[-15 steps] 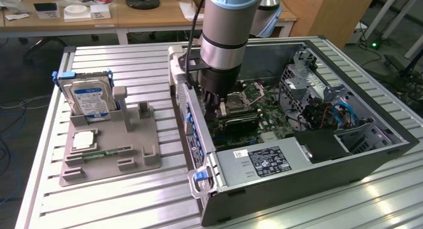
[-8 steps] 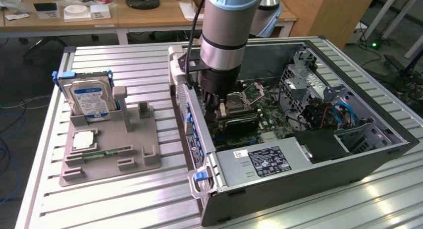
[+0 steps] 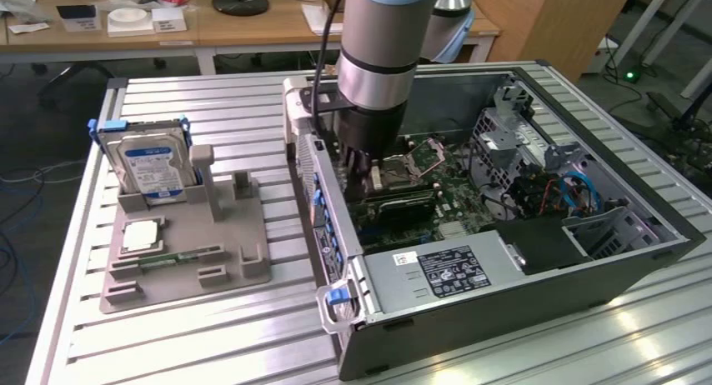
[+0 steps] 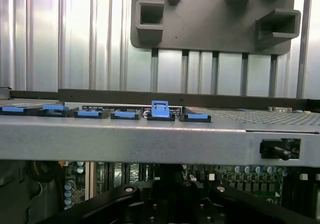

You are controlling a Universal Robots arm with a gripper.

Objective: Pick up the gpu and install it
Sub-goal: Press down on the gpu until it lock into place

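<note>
Ribbed aluminium table (image 3: 223, 335), carrying all items. Open computer case (image 3: 623, 260), dark grey, lying on its side toward the exterior view's right, motherboard (image 3: 456, 193) exposed; silver power supply (image 3: 439, 272) with black label at its near corner; row of blue slot latches (image 4: 159, 109) along the case's rear edge. Robot arm (image 3: 378, 60), grey and silver, reaching straight down into the case over the motherboard. Grey parts holder (image 3: 183, 252), on the table toward the exterior view's left, well apart from the case; silver hard drive (image 3: 150, 168) with blue label upright in it; narrow green RAM stick (image 3: 178, 257) lying flat in a lower recess. Gripper (image 3: 373, 181), black, low inside the case; fingers drawn closed. Gpu (image 3: 401, 203), seen as a dark block with green board edge lying on the motherboard just below the fingers, near the rear slots; the fingers do not grip it; whether they press against it cannot be told.
</note>
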